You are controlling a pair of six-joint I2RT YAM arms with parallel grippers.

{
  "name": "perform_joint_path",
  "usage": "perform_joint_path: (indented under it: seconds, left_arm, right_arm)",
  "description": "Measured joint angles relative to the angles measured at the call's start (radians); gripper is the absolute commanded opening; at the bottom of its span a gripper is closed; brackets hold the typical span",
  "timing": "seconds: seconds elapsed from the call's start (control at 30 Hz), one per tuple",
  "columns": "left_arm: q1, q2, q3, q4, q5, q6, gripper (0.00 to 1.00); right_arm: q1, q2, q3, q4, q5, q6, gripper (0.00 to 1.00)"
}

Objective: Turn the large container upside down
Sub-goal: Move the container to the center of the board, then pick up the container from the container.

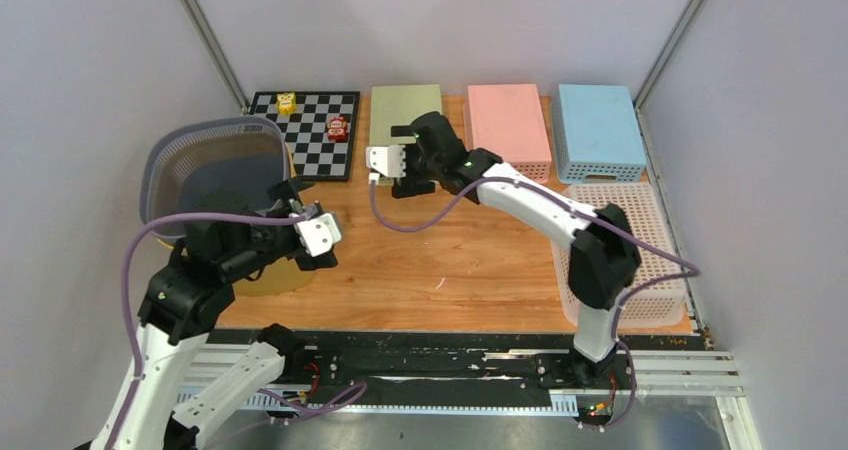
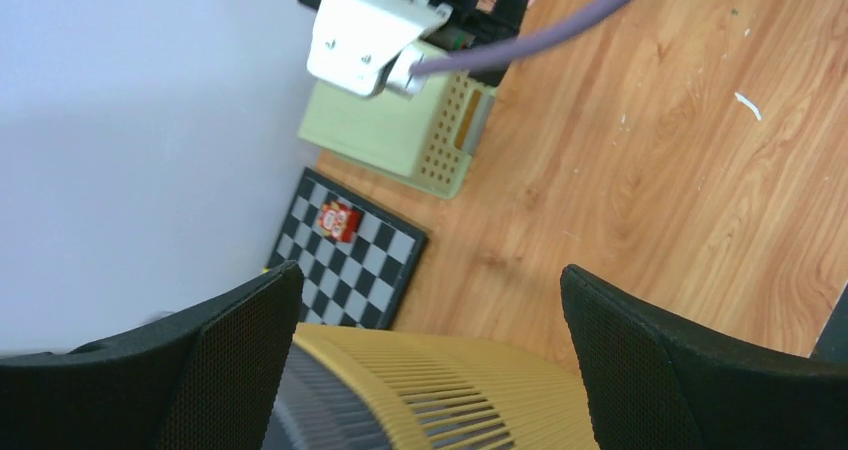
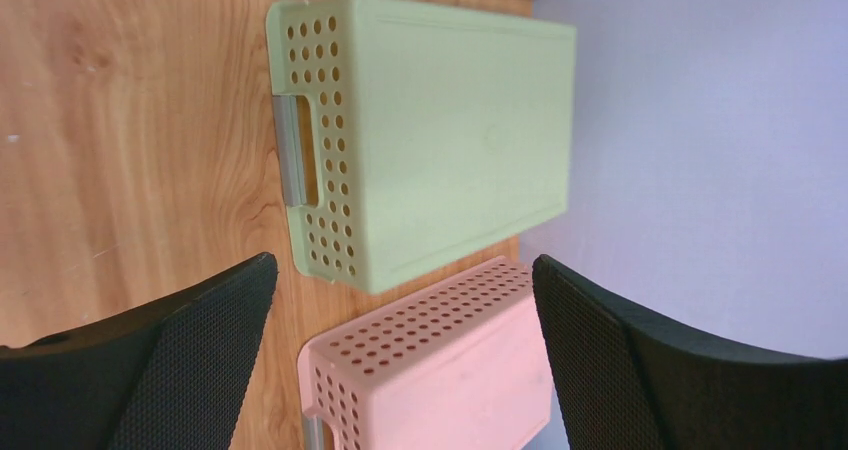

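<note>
At the bench's [image 1: 460,260] left edge the large grey mesh container [image 1: 215,170] stands tipped up, its hollow facing the overhead camera, leaning over a yellow slatted basket [image 1: 270,278]. The left gripper [image 1: 288,198] hovers at their rims, jaws wide apart and holding nothing. At the far edge sit a checkerboard [image 1: 310,140], then green [image 1: 405,105], pink [image 1: 507,120] and blue [image 1: 597,125] containers, bottoms up. The right gripper [image 3: 400,270] hangs over the green one, jaws spread. A white perforated basket [image 1: 650,220] lies along the right edge.
</note>
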Motion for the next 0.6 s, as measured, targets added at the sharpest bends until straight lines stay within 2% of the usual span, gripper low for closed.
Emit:
perform_joint_path:
  seconds: [0.1,0.37,0.4,0.47,0.5,0.53,0.6]
  left_arm:
    - [0.0,0.042,0.141,-0.09,0.008,0.014,1.0]
    - [0.0,0.132,0.353,-0.186,-0.117,-0.101,0.98]
    - [0.0,0.156,0.377,-0.198,-0.142,-0.129,0.92]
    - [0.0,0.209,0.42,-0.215,-0.194,-0.19,0.74]
    - [0.0,0.249,0.451,-0.226,-0.232,-0.228,0.72]
    - [0.0,0.293,0.485,-0.238,-0.272,-0.266,0.72]
    - [0.002,0.368,0.537,-0.256,-0.339,-0.336,0.91]
  right_arm:
    - [0.0,-0.163,-0.053,-0.042,-0.078,0.045,1.0]
    - [0.0,-0.359,-0.179,-0.146,-0.211,0.129,1.0]
    - [0.0,-0.378,-0.197,-0.155,-0.222,0.136,1.0]
    - [0.0,-0.408,-0.226,-0.166,-0.239,0.148,1.0]
    - [0.0,-0.423,-0.241,-0.169,-0.243,0.153,1.0]
    - [0.0,-0.44,-0.259,-0.172,-0.247,0.156,1.0]
    - [0.0,-0.461,-0.283,-0.179,-0.248,0.161,1.0]
